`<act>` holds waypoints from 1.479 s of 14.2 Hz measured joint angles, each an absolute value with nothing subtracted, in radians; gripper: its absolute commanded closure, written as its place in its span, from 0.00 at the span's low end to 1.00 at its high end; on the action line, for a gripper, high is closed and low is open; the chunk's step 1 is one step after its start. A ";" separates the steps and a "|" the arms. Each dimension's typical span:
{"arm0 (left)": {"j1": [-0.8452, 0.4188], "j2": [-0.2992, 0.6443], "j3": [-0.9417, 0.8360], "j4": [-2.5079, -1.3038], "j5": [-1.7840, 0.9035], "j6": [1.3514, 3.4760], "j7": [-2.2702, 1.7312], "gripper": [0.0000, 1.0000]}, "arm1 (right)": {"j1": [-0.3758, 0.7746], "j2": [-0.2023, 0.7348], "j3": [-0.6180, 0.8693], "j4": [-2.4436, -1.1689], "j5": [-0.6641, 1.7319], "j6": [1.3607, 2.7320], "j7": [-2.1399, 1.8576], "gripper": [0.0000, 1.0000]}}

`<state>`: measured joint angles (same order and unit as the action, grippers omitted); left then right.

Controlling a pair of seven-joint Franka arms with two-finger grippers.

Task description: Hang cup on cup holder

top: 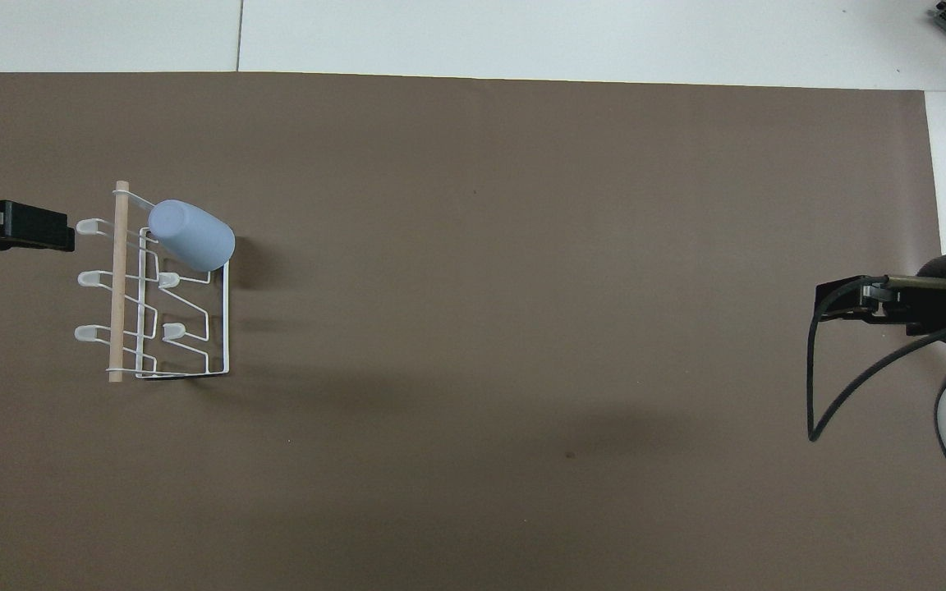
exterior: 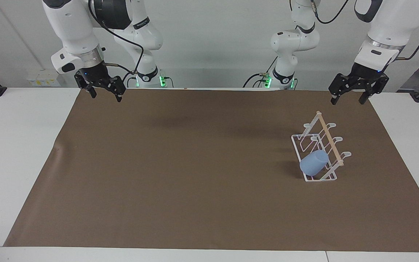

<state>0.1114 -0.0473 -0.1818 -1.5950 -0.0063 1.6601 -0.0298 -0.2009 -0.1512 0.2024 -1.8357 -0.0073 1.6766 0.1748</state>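
cup (exterior: 314, 163) light-blue, matte, tapered, no handle; hung mouth-down and tilted on a prong of the cup holder (exterior: 318, 151), at the holder's end farthest from the robots, on the row facing the table's middle; holder is thin white wire, rectangular base, slanted loop prongs in two rows, pale wooden rod (top: 118, 281) along the top; remaining prongs bare; holder sits on a brown matte sheet (exterior: 195, 174) covering the white surface (exterior: 20, 145), toward the left arm's end; sheet smooth, one small crease at its edge toward the right arm's end; broad open sheet across the middle; left hand (exterior: 357, 87) raised over the sheet's end on the left arm's side, well apart from the holder, fingers spread, holding nothing; right hand (exterior: 102, 86) raised over the sheet at the other end, waiting, fingers spread, also holding nothing; no legible labels or writing.
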 measured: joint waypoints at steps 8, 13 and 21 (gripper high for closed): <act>0.121 -0.067 -0.188 -1.613 -0.009 1.605 -0.021 0.00 | -0.201 -0.151 0.203 -1.836 -0.007 1.677 0.175 0.00; 0.150 -0.089 -0.182 -1.657 -0.009 1.591 -0.010 0.00 | -0.201 -0.151 0.203 -1.836 -0.007 1.677 0.175 0.00; 0.151 -0.093 -0.184 -1.660 -0.010 1.586 -0.005 0.00 | -0.199 -0.151 0.204 -1.835 -0.007 1.677 0.175 0.00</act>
